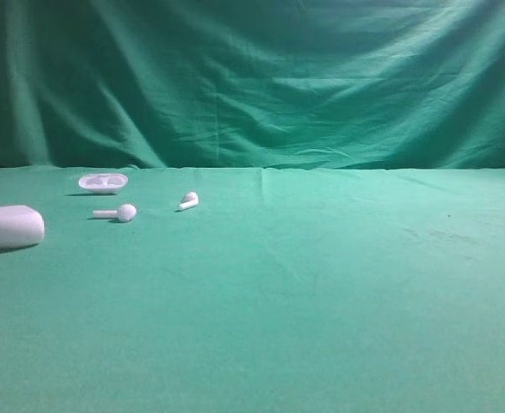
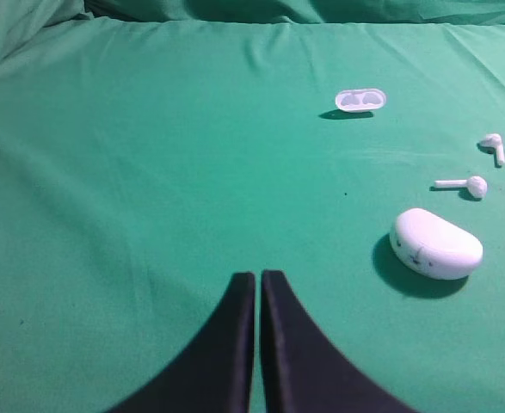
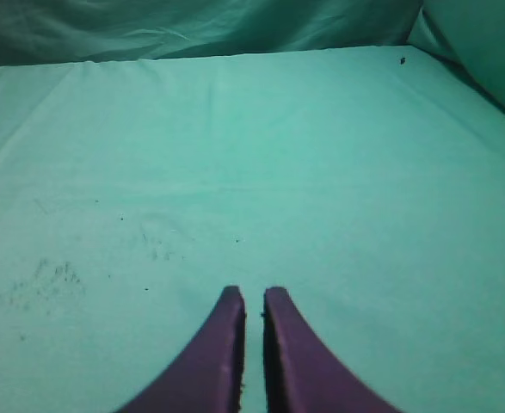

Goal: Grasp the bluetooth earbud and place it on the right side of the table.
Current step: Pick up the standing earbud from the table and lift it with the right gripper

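The bluetooth earbud (image 1: 188,201), tiny, white and stubby, lies on the green table (image 1: 321,284) at the back left; it also shows in the left wrist view (image 2: 494,144) at the far right. My left gripper (image 2: 258,277) is shut and empty, well short and left of it. My right gripper (image 3: 253,294) is shut and empty over bare cloth. Neither gripper shows in the exterior high view.
A long-stemmed white earbud (image 1: 119,212) lies left of the stubby one. A shallow white oval tray (image 1: 103,181) sits behind it. A white oval case (image 1: 9,226) rests at the left edge, also in the left wrist view (image 2: 435,244). A green backdrop (image 1: 252,77) hangs behind.
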